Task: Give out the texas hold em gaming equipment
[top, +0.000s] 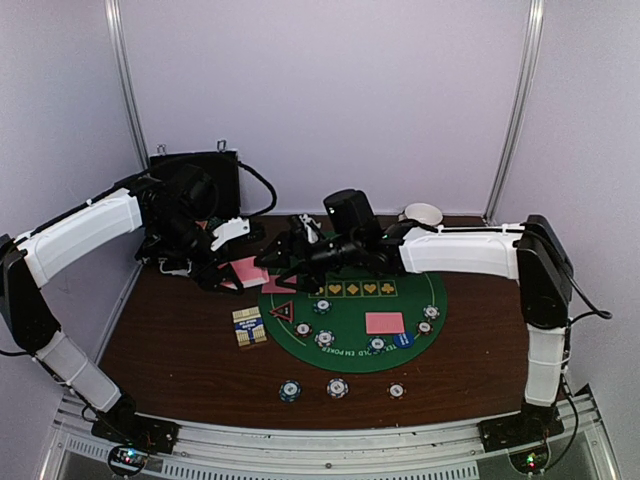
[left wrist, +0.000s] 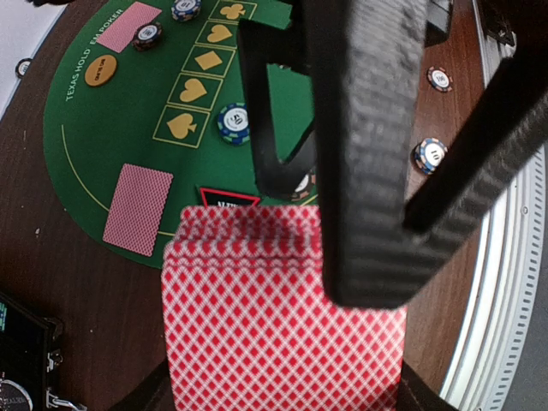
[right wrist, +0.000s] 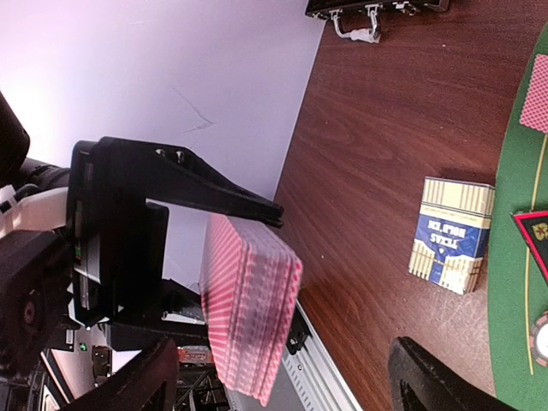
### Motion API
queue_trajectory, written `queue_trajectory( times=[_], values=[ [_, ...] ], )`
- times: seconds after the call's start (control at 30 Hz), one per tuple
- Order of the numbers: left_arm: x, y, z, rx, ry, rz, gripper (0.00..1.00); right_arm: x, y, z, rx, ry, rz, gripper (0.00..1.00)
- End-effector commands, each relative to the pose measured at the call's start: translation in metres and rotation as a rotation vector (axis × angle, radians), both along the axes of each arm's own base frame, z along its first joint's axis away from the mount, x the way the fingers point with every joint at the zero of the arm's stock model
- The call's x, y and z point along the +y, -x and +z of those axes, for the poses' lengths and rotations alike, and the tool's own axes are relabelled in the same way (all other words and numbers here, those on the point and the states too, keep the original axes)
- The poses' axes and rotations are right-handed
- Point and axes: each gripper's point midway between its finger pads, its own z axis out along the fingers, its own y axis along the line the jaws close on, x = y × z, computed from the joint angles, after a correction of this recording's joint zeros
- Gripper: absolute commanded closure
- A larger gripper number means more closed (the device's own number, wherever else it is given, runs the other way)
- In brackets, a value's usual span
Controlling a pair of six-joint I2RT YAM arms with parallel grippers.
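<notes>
Pale lilac back wall (top: pixel 320 100) up top, evenly lit, no hard shadows anywhere. Side walls angle in, one on the left (top: pixel 50 90), one on the right (top: pixel 600 120). A slim metal upright (top: pixel 122 70) marks the back left corner, its twin (top: pixel 520 90) the back right. The dark brown wooden table (top: pixel 180 350) fills the booth, with a faint sheen. A silver slotted rail (top: pixel 330 450) runs along its near edge.
</notes>
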Motion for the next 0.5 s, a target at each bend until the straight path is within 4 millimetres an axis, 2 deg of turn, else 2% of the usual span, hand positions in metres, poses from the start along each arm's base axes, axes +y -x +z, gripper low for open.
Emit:
queue_trajectory(
  times=[0.0,0.3,0.47],
  values=[
    [-0.006,-0.003,0.021,-0.044,0.058,-0.01,0.92,0.022,0.001,0.02,-0.011,-0.077,0.039,0.12],
    [-0.006,-0.003,0.02,-0.045,0.056,-0.012,0.92,0.05,0.003,0.011,0.035,-0.088,0.096,0.13],
    [-0.006,-0.003,0.02,-0.045,0.055,-0.011,0.92,0.055,0.004,0.001,0.079,-0.078,0.117,0.2]
  ],
)
